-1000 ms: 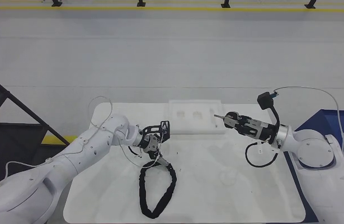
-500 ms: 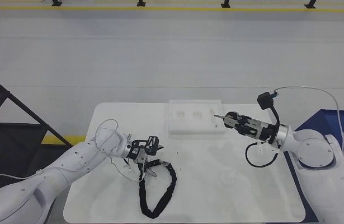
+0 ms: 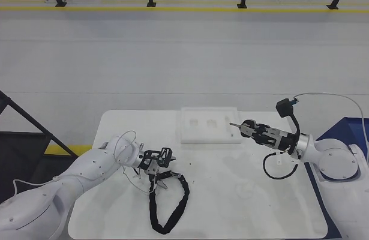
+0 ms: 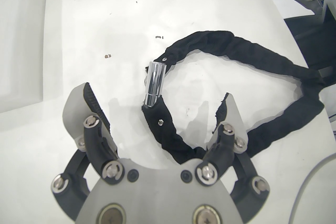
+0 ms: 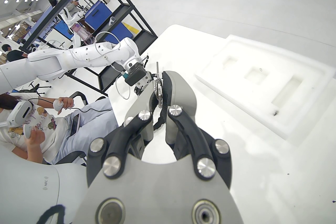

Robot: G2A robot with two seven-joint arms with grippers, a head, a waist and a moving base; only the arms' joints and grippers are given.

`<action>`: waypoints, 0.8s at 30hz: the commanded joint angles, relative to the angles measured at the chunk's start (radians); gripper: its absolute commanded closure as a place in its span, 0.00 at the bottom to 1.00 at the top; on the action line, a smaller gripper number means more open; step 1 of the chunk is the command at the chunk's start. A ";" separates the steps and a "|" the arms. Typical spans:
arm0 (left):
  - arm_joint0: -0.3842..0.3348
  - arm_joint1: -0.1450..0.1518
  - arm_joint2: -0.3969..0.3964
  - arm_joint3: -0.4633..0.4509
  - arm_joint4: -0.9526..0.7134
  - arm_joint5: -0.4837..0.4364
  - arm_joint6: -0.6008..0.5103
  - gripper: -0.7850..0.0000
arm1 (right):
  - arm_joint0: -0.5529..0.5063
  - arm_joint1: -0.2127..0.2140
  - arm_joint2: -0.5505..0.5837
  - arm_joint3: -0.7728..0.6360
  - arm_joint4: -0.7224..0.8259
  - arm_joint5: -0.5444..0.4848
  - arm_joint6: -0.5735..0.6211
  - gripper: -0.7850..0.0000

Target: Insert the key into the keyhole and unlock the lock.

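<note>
A black fabric-sleeved chain lock (image 3: 170, 207) lies in a loop on the white table, at its left front. Its chrome lock cylinder (image 4: 155, 83) joins the two sleeve ends. My left gripper (image 4: 157, 93) stands open just over that end of the loop, one finger on either side of the cylinder and neither touching it; from above the left gripper (image 3: 163, 163) sits at the loop's far end. Over the table's right half, my right gripper (image 3: 245, 127) is shut on the key (image 3: 234, 125), held in the air with its blade (image 5: 157, 66) pointing toward the left arm.
A white foam tray (image 3: 211, 125) with several shallow recesses lies at the table's far edge between the arms. A black rack (image 3: 16, 120) stands off the left side and a blue surface (image 3: 358, 129) off the right. A seated person holding controllers (image 5: 31, 117) appears at the table's front.
My left gripper has come down and back from near the foam tray to the lock's cylinder end, staying open. The right arm and key have not moved.
</note>
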 commanded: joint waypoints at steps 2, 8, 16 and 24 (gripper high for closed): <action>0.003 -0.019 0.001 0.031 0.024 0.006 0.023 0.00 | 0.000 0.000 0.000 0.000 0.000 0.000 0.000 1.00; 0.010 -0.039 0.001 0.077 0.081 0.013 0.088 0.00 | 0.000 0.000 0.000 0.000 0.000 0.000 0.000 1.00; 0.017 -0.059 0.001 0.102 0.147 0.036 0.110 0.87 | 0.000 0.000 0.000 0.000 0.000 0.000 0.000 1.00; 0.018 -0.080 0.000 0.110 0.173 0.052 0.129 1.00 | 0.000 0.000 0.000 0.000 0.000 0.000 0.000 1.00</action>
